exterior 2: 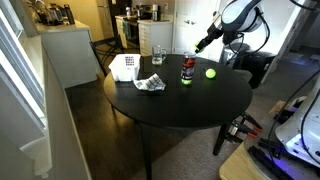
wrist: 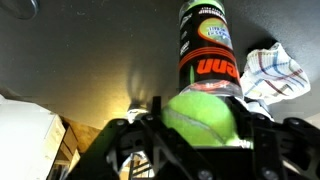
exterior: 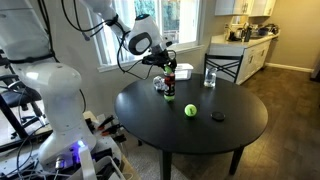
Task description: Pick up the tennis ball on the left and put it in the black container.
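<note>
My gripper [wrist: 200, 125] is shut on a fuzzy yellow-green tennis ball [wrist: 198, 108], which fills the space between the black fingers in the wrist view. Just beyond the ball stands the black container [wrist: 207, 50], a dark can with a red band and a green label. In both exterior views the gripper [exterior: 164, 66] [exterior 2: 205, 42] hangs above the table close to the container [exterior: 170, 80] [exterior 2: 187, 68]. A second, identical tennis ball [exterior: 190, 110] [exterior 2: 211, 73] lies free on the round black table [exterior: 150, 125].
A crumpled checked cloth [wrist: 275, 70] [exterior 2: 150, 84] lies beside the container. A clear drinking glass [exterior: 210, 78] [exterior 2: 157, 55] stands further back. A small flat black disc [exterior: 217, 117] lies near the free ball. A chair [exterior: 225, 65] stands behind the table.
</note>
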`<state>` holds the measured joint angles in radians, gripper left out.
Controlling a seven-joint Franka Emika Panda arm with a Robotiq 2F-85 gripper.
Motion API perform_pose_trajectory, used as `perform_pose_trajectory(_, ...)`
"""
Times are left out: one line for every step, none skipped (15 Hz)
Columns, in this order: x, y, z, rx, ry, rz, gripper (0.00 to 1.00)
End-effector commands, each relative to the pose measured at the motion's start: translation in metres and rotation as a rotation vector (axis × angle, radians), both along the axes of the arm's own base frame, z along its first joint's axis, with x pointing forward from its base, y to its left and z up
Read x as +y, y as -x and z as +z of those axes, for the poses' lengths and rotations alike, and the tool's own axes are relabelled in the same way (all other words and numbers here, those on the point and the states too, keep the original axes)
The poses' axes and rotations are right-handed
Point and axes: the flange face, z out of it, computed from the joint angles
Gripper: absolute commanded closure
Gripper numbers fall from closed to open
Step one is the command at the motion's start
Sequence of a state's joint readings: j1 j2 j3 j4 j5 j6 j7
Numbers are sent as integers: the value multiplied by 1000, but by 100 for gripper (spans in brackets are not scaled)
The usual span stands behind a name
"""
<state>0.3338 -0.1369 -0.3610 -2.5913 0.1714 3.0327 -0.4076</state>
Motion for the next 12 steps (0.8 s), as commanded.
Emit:
perform_pose_trajectory(-1,-10,5,-24,3,21,61)
perform_pose_trajectory(-1,-14,7,-29,3,22,61)
perform_pose_trajectory(-1,-19,9,-31,3,22,61)
perform_pose_trajectory(0,-23,10,-33,3,25,61)
perform_pose_trajectory(2,-25,11,-34,0,28,61)
perform_pose_trajectory(3,-28,11,-33,0,32,61)
perform_pose_trajectory(6,-30,10,-30,-4,36,61)
perform_pose_trajectory(9,-32,9,-25,-8,41,61)
perform_pose_trajectory(13,-34,6,-22,-11,48,61)
perform_pose_trajectory(15,-35,5,-17,-14,52,61)
perform_pose_trajectory(18,-36,2,-12,-17,57,61)
perform_pose_trajectory(20,-37,0,-8,-19,60,61)
